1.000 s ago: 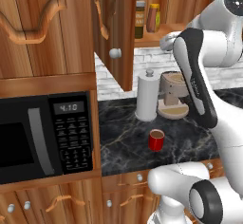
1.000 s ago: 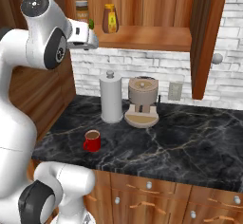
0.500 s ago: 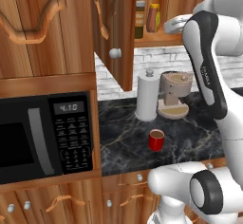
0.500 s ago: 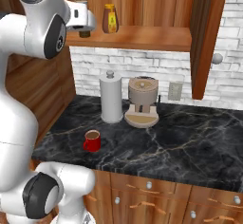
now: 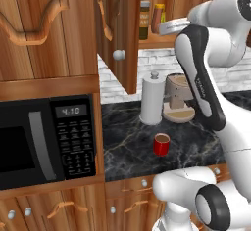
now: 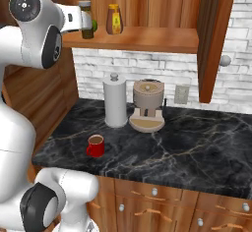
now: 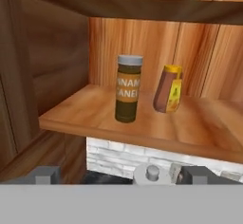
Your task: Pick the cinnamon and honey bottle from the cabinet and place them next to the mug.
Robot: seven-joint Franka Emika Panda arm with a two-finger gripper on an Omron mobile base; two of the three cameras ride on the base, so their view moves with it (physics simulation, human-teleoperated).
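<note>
Here the cabinet [image 6: 216, 34] stands open, its door swung out above the counter [image 6: 197, 142]; inside, on the shelf [image 7: 142, 126], the cinnamon [image 7: 128, 88] and the honey bottle [image 7: 168, 89] stand upright, just beside each other but apart, the cinnamon nearer the cabinet's side wall; below, on the counter, a paper-towel roll [image 6: 115, 101] and a coffee machine [image 6: 147, 105] stand side by side, with the mug [image 6: 96, 145] in front of them, well apart from the shelf. The gripper [image 7: 118, 174] hangs in front of the shelf edge, level with the two containers and touching neither; its two tips sit wide apart at the bottom of the hand view, so the jaws are parted and hold nothing; neither container has yet been picked.

Risks, by judgement: the open door and the side wall crowd the arm's approach, so a wide swing could strike wood; the two containers stand close, so a finger sliding between them could tip the honey bottle as the jaws close on the cinnamon; a grip taken high on the cinnamon's flat lid could slip, since the jar is smooth and round; on the descent, the roll and the machine stand near the mug and could be clipped; a jar set down too close could nudge the mug.
</note>
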